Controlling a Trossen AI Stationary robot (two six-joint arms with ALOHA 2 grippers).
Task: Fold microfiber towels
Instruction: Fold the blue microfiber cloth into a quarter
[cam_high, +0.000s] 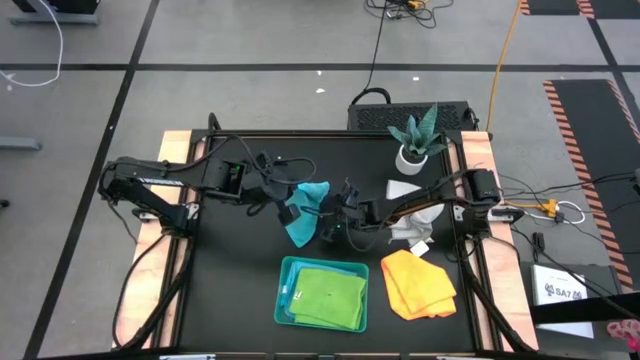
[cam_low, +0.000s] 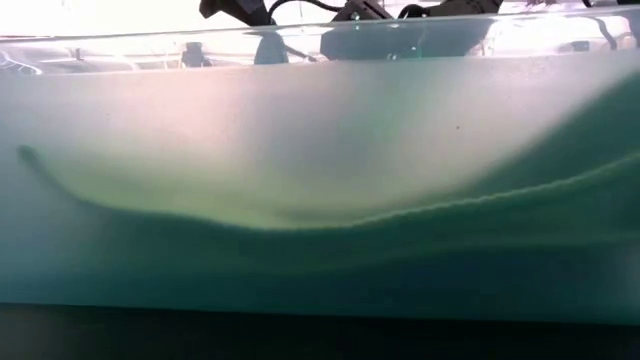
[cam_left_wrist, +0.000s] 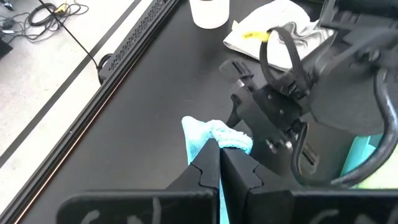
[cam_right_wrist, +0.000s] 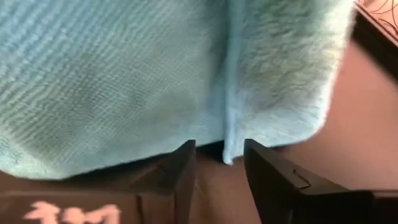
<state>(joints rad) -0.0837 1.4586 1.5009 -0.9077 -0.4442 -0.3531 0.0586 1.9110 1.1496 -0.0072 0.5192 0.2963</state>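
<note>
Your left pincer (cam_high: 291, 203) sits over the middle of the black table (cam_high: 230, 290), and its fingers (cam_left_wrist: 208, 174) are pressed together on the turquoise towel (cam_high: 303, 212). In the left wrist view the cloth bunches up just past the tips and is pinched between them. The towel hangs from that grip as a crumpled shape, its lower end reaching toward the teal tray (cam_high: 287, 287).

Your right pincer (cam_high: 338, 222) is just beside the left one, on the towel's other side, facing it. Its fingers (cam_right_wrist: 183, 174) stand apart, with a gap between them. In the right wrist view the turquoise cloth fills nearly everything ahead of the tips; a seam or edge of it drops down into the gap, but you cannot tell whether the fingers touch it.

Near the front edge from both pincers, the lime green towel (cam_high: 329, 297) lies folded flat inside the tray. The yellow-orange towel (cam_high: 417, 284) lies folded on the table just beside the tray, below your right arm. The pale grey-white towel (cam_high: 410, 228) is crumpled under the right arm, behind the right pincer. A potted plant (cam_high: 414, 142) stands at the far edge, well apart from both pincers.

The low view is filled by the tray's wall right against the lens.
</note>
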